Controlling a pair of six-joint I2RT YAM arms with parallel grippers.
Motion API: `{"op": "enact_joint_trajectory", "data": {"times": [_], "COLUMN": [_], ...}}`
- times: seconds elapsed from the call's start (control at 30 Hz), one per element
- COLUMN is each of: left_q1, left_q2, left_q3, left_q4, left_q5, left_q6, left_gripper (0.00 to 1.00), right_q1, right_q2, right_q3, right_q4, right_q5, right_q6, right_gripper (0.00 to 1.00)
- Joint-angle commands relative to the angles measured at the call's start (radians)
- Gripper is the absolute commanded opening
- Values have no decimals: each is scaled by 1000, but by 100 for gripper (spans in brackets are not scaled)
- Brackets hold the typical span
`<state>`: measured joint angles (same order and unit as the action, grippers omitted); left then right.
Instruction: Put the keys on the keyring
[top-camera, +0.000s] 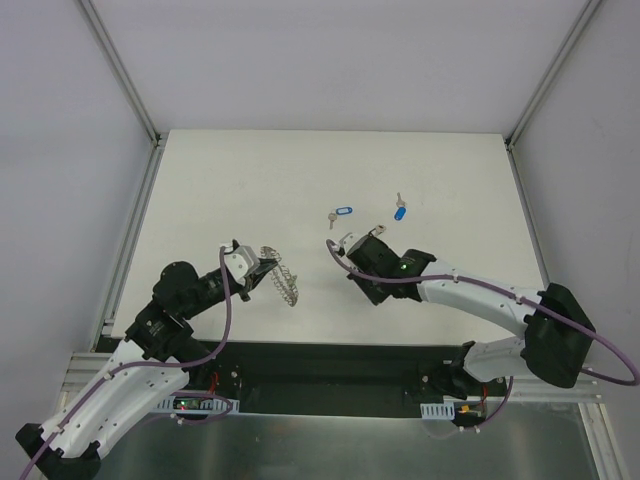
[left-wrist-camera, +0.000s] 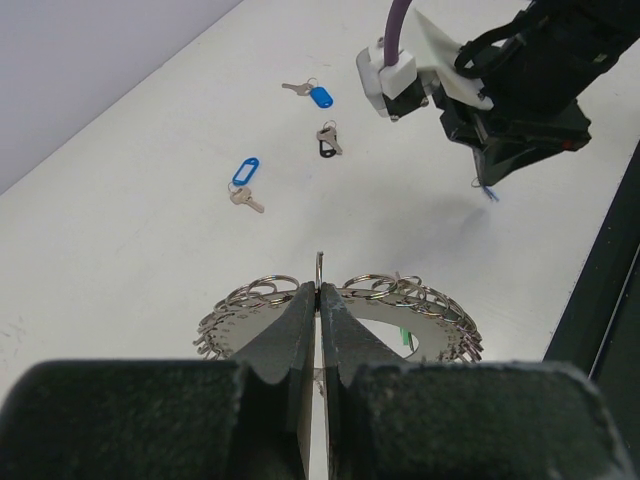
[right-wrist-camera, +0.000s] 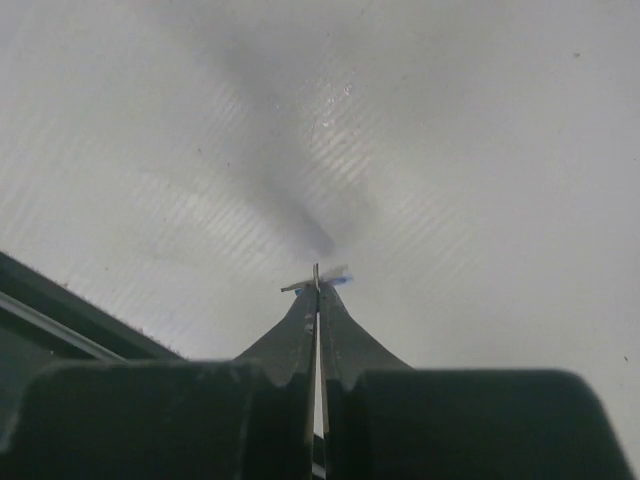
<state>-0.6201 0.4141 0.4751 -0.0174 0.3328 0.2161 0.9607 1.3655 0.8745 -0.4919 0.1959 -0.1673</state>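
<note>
Keyring (left-wrist-camera: 420, 312) first: the big flat grey ring sits at the left gripper (left-wrist-camera: 319, 292), its rim crowded with small coiled loops and a green spot showing inside the hole. The fingers are pressed tight together on the near rim, and one thin wire loop pokes up between the tips. From above, the keyring (top-camera: 284, 281) juts out from the left gripper (top-camera: 264, 268) at a tilt, over the near-left part of the white table (top-camera: 220, 180). Whether its far edge touches the surface, I cannot tell.

Over to the keys. Three of them lie on the table beyond the ring. One blue-tagged key (top-camera: 340, 214) is near the middle, a second blue-tagged key (top-camera: 400, 209) is off to its right, and they sit well apart. The left wrist view shows a dark-tagged key (left-wrist-camera: 327, 141) lying between those two, flat on the table and close to the right arm's wrist.

Now the right gripper (right-wrist-camera: 317, 290): its fingers are fully closed, and a sliver of silver metal with a scrap of blue pokes out at the very tips. That is a third blue-tagged key (right-wrist-camera: 338, 279), pinched between them. It hangs above the bare table with a soft shadow beneath it. From the left wrist view the right gripper (left-wrist-camera: 487, 180) points down, with the blue fleck at its tip, just beyond and to the right of the keyring and not touching it. Seen from above, the right gripper (top-camera: 371, 292) faces the left one across a short gap.
</note>
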Motion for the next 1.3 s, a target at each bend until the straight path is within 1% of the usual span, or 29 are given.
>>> {"op": "enact_joint_trajectory", "data": {"times": [0.0,0.07,0.17,0.3,0.43,0.67,0.77,0.93,1.03,1.07,1.23,1.27], "left_q1": [8,8,8,8,8,8,8,8,8,8,8,8], "left_q2": [-20,-24,-28,-24,-24,-26,-29,-26,-20,-20,-14,-14], "left_q3": [20,19,19,19,17,17,16,16,16,16,16,16], "left_q4": [51,51,51,51,51,51,51,51,51,51,51,51], "left_q5": [20,15,17,17,14,17,17,17,18,18,21,22], "left_q6": [-20,-21,-20,-20,-20,-20,-20,-21,-24,-23,-24,-24], "left_gripper": [0,0,0,0,0,0,0,0,0,0,0,0], "right_q1": [3,0,-2,0,-2,-4,-5,-5,-7,-7,-7,-7], "right_q2": [-14,20,98,236,335,449,487,518,523,521,474,459], "right_q3": [99,127,173,250,320,426,443,452,462,466,468,465], "right_q4": [-269,-292,-298,-263,-232,-201,-189,-172,-165,-169,-169,-163], "right_q5": [31,59,50,25,1,-58,-82,-107,-108,-111,-104,-102], "right_q6": [-46,-54,-86,-136,-190,-251,-265,-274,-278,-278,-278,-273], "right_gripper": [1,1,1,1,1,1,1,2,5,7,14,19]}}
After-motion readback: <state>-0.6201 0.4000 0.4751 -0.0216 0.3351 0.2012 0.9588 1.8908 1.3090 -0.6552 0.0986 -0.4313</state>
